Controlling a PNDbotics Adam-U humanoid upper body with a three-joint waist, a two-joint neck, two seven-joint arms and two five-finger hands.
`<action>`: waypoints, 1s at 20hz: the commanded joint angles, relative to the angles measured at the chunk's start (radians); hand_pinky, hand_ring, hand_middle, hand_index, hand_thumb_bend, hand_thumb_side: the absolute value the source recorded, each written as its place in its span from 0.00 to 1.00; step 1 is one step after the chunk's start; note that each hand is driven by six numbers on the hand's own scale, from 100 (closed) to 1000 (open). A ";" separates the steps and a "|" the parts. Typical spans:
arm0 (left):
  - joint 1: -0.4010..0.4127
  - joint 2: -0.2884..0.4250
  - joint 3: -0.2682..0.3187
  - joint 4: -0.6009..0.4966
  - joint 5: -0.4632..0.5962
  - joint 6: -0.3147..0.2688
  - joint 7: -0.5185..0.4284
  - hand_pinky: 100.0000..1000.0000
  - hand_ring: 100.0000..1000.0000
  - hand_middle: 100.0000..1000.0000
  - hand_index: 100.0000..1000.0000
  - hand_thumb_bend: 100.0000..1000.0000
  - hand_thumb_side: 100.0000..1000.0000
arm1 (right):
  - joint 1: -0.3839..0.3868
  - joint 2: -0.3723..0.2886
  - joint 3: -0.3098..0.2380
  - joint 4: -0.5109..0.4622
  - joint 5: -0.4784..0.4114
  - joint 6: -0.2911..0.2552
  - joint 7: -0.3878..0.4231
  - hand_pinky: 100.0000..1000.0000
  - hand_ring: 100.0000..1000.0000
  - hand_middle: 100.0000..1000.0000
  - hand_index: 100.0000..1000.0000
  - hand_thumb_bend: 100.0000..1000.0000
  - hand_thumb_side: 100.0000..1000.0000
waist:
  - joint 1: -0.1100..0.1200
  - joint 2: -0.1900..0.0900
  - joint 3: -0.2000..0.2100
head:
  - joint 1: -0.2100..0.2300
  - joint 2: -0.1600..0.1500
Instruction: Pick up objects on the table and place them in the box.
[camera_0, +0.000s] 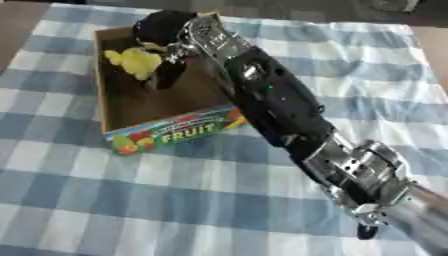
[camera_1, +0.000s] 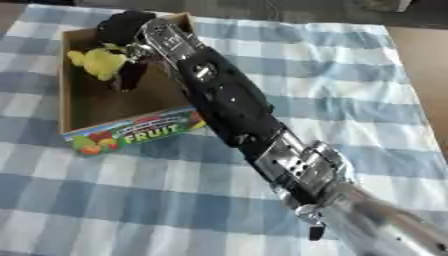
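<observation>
The robot's right arm (camera_0: 280, 105) comes in from the lower right corner and stretches diagonally across the blue-and-white checked tablecloth (camera_0: 175, 200) toward the upper left. Its silver wrist and black forearm pass above the right wall of a shallow cardboard box (camera_0: 153, 102), which lies askew on the cloth near the table's far left part. The box's near wall carries a colourful printed band with fruit pictures and the word "FRUIT".

The right hand (camera_0: 166, 30) is over the far end of the box, inside its outline. Its black fingers (camera_0: 168, 75) are spread open beside a yellow object (camera_0: 136, 62), lumpy in shape, which shows just to the left of the fingers. The object lies within the box's walls, close to the far left corner; whether it rests on the brown bottom of the box or hangs slightly above it cannot be told. What kind of thing it is cannot be made out beyond its colour and bumpy form.

The bottom of the box nearer the printed wall is bare brown cardboard. The left hand shows in neither view.
</observation>
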 joint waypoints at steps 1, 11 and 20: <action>-0.008 0.020 0.001 -0.020 -0.002 0.000 -0.001 0.61 0.64 0.63 0.86 0.00 0.68 | -0.034 -0.032 -0.007 -0.061 -0.031 0.012 0.003 0.85 0.83 0.73 0.90 0.48 0.57 | 0.008 -0.019 -0.003 | 0.006 -0.007; -0.005 0.019 0.006 -0.020 -0.005 0.001 0.002 0.61 0.64 0.63 0.86 0.00 0.68 | -0.024 -0.082 0.006 -0.198 -0.058 0.041 0.023 0.85 0.83 0.74 0.94 0.57 0.62 | 0.014 -0.023 -0.023 | 0.018 -0.012; -0.003 0.018 0.017 -0.020 -0.011 -0.002 0.013 0.61 0.64 0.63 0.86 0.00 0.68 | 0.074 -0.233 -0.053 -0.564 -0.260 0.165 -0.008 0.83 0.77 0.66 0.88 0.40 0.88 | 0.021 -0.030 -0.055 | 0.051 -0.007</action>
